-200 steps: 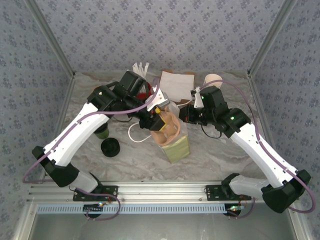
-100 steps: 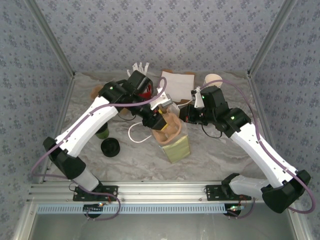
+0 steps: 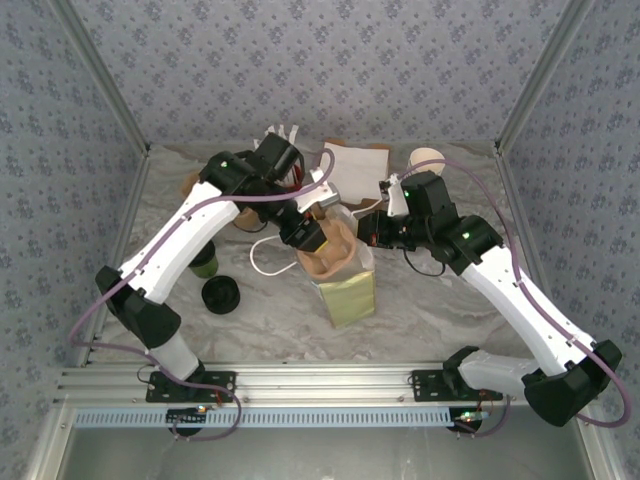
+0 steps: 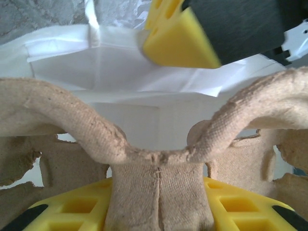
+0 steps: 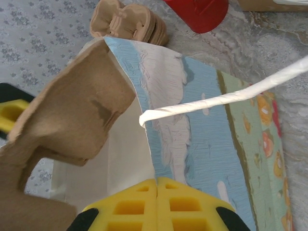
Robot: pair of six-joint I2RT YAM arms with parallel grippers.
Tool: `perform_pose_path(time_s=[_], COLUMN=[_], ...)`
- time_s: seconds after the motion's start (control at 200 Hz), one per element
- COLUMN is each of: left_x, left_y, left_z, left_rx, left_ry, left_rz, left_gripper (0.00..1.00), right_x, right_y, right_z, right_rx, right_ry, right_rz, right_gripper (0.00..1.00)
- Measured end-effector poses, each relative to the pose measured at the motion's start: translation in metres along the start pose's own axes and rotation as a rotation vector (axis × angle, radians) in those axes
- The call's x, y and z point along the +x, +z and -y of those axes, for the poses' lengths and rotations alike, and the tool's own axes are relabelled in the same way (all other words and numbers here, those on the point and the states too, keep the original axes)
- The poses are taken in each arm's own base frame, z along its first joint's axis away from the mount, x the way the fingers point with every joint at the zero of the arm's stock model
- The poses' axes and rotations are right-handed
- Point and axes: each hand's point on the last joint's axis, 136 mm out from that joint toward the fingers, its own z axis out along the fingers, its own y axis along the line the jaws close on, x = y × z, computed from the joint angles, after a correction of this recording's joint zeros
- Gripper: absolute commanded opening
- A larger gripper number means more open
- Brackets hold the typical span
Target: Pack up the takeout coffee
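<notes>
One pulp carrier (image 3: pixel 335 258), grasped by left end effector (image 3: pixel 311 234), sits in paper bag (image 3: pixel 349 296) right end effector (image 3: pixel 367 228) pinches.

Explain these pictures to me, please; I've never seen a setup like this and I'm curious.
Two robot arms are bolted to a table. One camera looks down from above; the other two sit on the wrists, so you see their yellow fingers up close. The left claw grips a brown cardboard cup tray at the mouth of the open paper bag, while the right claw pinches the bag's rim. On the table sit a green cup, a black lid and a red holder.
</notes>
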Motion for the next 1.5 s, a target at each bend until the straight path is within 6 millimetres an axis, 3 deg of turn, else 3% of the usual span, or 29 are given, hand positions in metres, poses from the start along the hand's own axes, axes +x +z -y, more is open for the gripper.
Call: perform_pose_path(time_s=[0.295,1.209,1.499], left_x=[0.008,0.016,0.016], left_y=[0.021,0.038,0.055], left_z=[-0.019,-0.024,-0.018], left_rx=[-0.046,-0.157,-0.168], left_ry=[-0.013,0.051,0.093], left_rz=[-0.076,-0.147,-0.159], left_gripper=[0.4,0.38,0.39], right_x=[0.002,0.001,-0.001], right_y=[0.0,-0.001,-0.005], right_z=[-0.003,-0.002,0.004], right_rx=[-0.014,-0.005,0.017], right_ry=[-0.01,0.026,0.08], right_rz=[-0.01,0.0,0.024], right_gripper=[0.03,0.05,0.04])
